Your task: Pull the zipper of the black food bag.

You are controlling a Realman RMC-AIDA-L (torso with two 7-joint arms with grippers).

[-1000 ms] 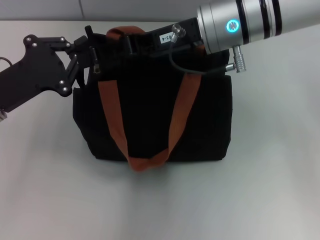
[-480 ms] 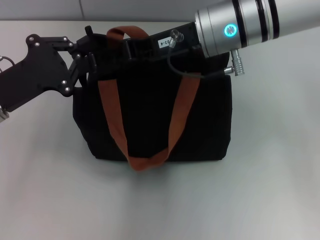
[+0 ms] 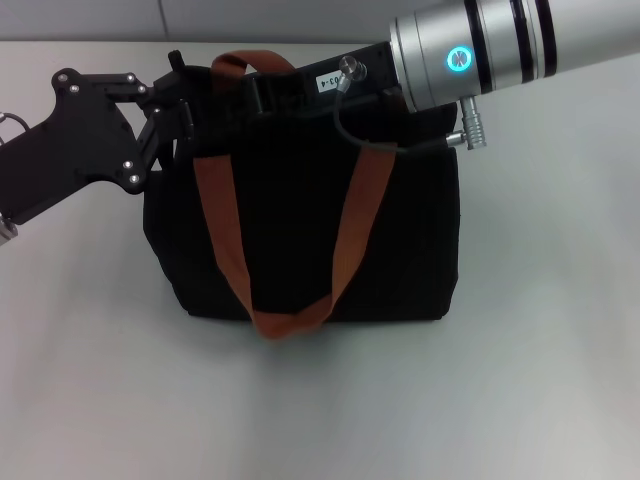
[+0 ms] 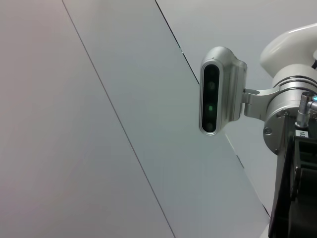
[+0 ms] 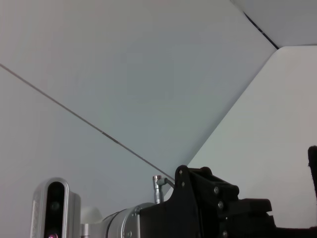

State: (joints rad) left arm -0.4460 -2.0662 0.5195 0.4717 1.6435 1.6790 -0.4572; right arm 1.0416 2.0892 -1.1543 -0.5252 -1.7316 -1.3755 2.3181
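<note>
The black food bag [image 3: 300, 240] stands upright in the middle of the head view, with two orange-brown straps; the front strap [image 3: 225, 230] hangs down its face. My left gripper [image 3: 180, 92] reaches in from the left and sits at the bag's top left corner. My right gripper [image 3: 262, 90] comes in from the upper right and lies along the bag's top edge, just right of the left one. The zipper is hidden behind the two grippers. Neither wrist view shows the bag.
The bag rests on a pale table [image 3: 540, 360] that extends in front and to both sides. A cable [image 3: 380, 142] from the right wrist droops over the bag's top. The wrist views show walls and the other arm's wrist camera [image 4: 214, 91].
The right gripper has stayed in place along the bag's top, and the bag has barely moved. The left gripper is still at the top left corner.
</note>
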